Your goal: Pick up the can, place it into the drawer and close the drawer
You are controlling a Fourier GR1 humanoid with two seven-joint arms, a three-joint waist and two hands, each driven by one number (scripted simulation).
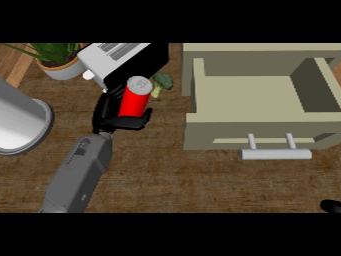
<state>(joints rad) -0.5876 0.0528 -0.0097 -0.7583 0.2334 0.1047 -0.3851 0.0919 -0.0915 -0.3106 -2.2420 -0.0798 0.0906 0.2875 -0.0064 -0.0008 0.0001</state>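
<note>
A red can [135,99] with a grey top is held tilted in my left hand, left of the drawer, in front of the toaster. My left hand [112,114] is curled round the can's lower part, coming in from the lower left. The beige drawer [202,134] is pulled open at the right, its tray bare inside, with a grey bar handle [276,153] on its front. A gap of wooden counter separates the can from the drawer's left wall. Only a black sliver of my right hand [340,205] shows at the lower right corner.
A white and black toaster [118,56] sits behind the can. A piece of broccoli [162,82] lies just right of the can. A potted plant [57,62] stands at the back left, and a large grey cylinder [9,117] fills the left edge.
</note>
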